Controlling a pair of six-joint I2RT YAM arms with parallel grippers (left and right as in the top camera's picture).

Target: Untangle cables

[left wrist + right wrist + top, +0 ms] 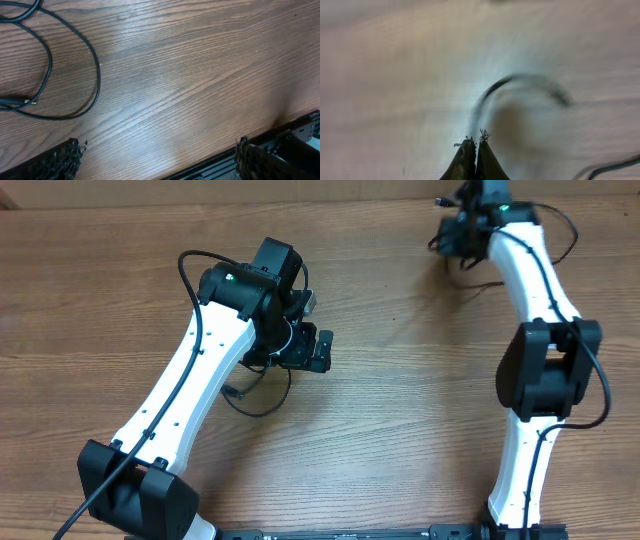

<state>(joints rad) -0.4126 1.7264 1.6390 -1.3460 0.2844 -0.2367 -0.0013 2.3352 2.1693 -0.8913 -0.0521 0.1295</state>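
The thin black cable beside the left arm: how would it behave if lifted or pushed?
Probably floppy: the cable lies in loose curves, so it would likely droop when lifted. Thin and seemingly light, a push may just reshape its loop.

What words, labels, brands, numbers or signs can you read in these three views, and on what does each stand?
None can be read in any view.
The wooden table, the left arm, the right arm and the loose black cable show no print.
The right wrist view is blurred; any marking on the cable strand there is unreadable.
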